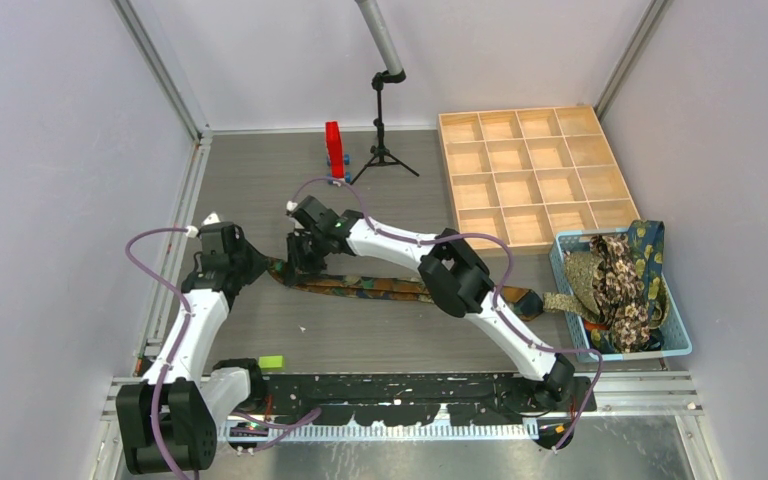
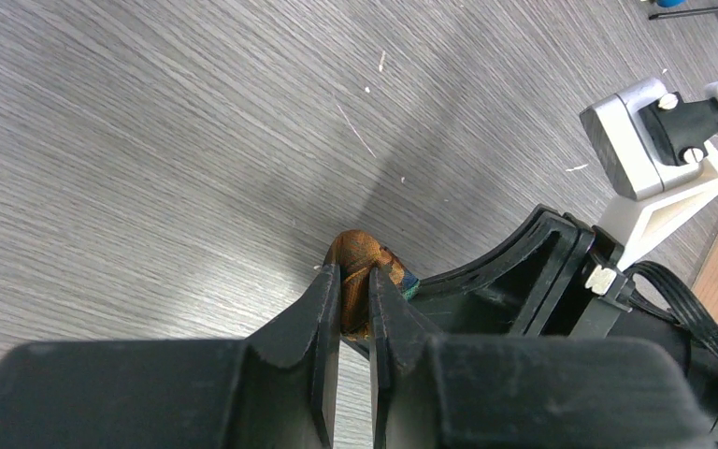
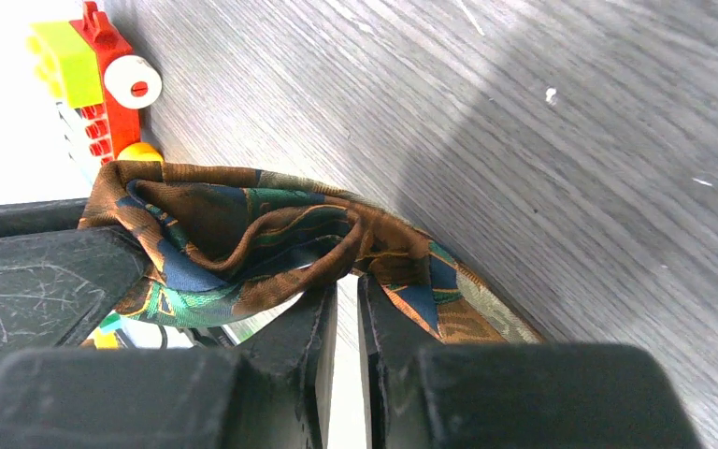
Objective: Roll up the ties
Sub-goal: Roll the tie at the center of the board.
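Top external view shows a long patterned tie [image 1: 380, 287] lying flat on the grey table [image 1: 360, 335], from the centre left of the frame across to the lower right, where its wide end is near a light blue basket [image 1: 660, 350]. More ties [image 1: 615, 280] are piled in this basket, and one hangs over its far rim. A wooden tray with compartments [image 1: 520, 112] stands in the upper right.

Both arms meet at the left end of the tie. The left gripper [image 1: 258, 266] is at the very tip and the right gripper [image 1: 305, 255] is just beside it.

From the left wrist view, the left gripper [image 2: 353, 281] is almost fully closed and pinches a small orange-brown fold of the tie [image 2: 360, 257].

From the right wrist view, the right gripper [image 3: 346, 292] is closed to a narrow slit, with bunched fabric of the tie [image 3: 243, 224] caught at its tips. Toy blocks [image 3: 93, 56] are in the upper left corner.
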You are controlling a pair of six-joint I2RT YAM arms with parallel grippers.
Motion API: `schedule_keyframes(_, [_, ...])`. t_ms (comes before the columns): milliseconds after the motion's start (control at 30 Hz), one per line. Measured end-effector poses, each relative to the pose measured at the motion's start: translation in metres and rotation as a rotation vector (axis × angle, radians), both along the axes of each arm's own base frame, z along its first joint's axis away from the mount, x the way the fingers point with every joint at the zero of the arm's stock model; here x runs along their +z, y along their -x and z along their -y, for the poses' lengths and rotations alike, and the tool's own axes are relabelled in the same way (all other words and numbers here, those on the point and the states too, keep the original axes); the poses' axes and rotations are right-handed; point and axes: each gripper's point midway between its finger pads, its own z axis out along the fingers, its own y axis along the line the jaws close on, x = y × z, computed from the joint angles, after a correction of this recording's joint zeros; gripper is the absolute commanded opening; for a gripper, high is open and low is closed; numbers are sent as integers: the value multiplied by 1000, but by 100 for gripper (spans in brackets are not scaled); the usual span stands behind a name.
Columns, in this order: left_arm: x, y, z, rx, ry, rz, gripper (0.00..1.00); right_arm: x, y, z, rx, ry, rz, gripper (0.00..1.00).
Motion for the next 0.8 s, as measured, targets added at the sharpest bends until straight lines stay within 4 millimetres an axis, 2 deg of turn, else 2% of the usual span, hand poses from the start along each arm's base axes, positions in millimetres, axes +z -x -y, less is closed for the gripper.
schedule_keyframes(167, [0, 0, 0, 0, -1, 0, 9, 0, 3, 0, 15, -12, -13, 19])
schedule_keyframes(333, [-4, 0, 0, -1, -1, -13, 8, -17, 9, 10, 35, 10, -43, 17])
schedule_keyframes(800, [-8, 0, -3, 9, -10, -27, 8, -5, -3, 19, 10, -5, -42, 15])
